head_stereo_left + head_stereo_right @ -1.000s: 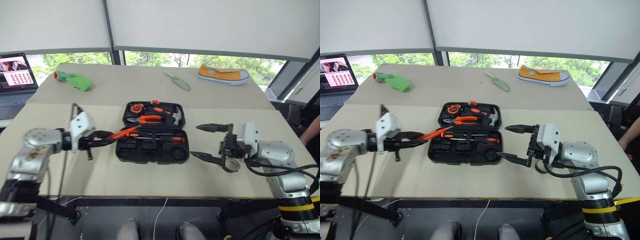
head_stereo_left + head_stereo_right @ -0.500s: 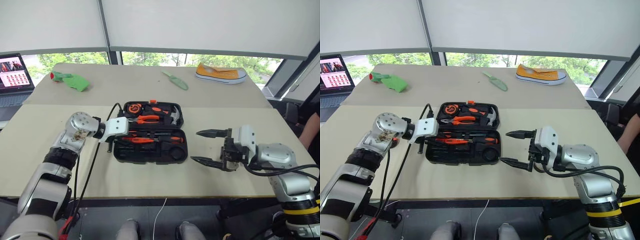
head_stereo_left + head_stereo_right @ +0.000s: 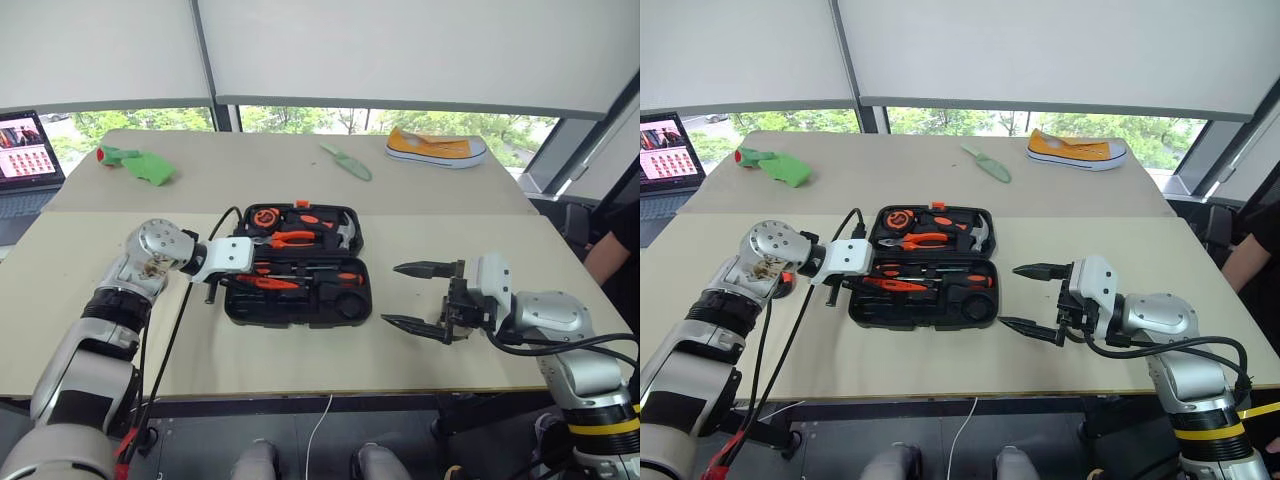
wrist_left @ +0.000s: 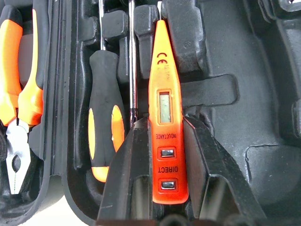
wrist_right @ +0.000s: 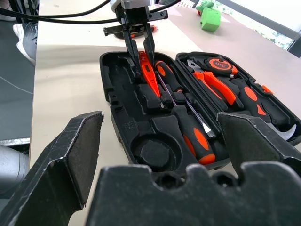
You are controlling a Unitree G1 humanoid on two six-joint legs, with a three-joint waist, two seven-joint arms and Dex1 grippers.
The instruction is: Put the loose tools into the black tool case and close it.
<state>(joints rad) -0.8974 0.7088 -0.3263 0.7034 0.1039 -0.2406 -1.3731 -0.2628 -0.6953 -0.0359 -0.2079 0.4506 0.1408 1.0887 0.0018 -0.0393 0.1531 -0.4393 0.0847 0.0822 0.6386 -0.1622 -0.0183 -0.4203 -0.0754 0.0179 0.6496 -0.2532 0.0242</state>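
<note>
The black tool case (image 3: 298,265) lies open near the middle of the bench (image 3: 300,345), its lid half laid flat on the far side and its base half toward the bench's near edge. The left gripper (image 5: 139,41) reaches into the base half from the case's left end, its jaws narrowed onto the slim all-orange screwdriver (image 4: 165,117), gripping it about its lower half, where the two small buttons sit; the tool's tip end points along a moulded slot, and it lies just beside an orange-and-black-handled screwdriver (image 4: 102,122) already bedded in the neighbouring slot, a thin metal shaft between them. A second orange-and-black-handled screwdriver (image 5: 193,129) lies further along the base toward the case's right end, next to a round recess (image 5: 155,155) that stands unfilled. In the lid half sit orange-handled pliers (image 3: 288,239), a round tape measure (image 3: 268,217) and a hammer (image 3: 346,233). The right gripper (image 3: 425,297) hovers off the case's right end, apart from it, jaws spread wide with nothing between them. A bare strip of bench runs between the case's front wall and the near edge, and the bench to the right of the case is open. Well beyond the case, toward the far edge, lie a green trowel (image 3: 346,162) and a yellow shoe (image 3: 436,148).
</note>
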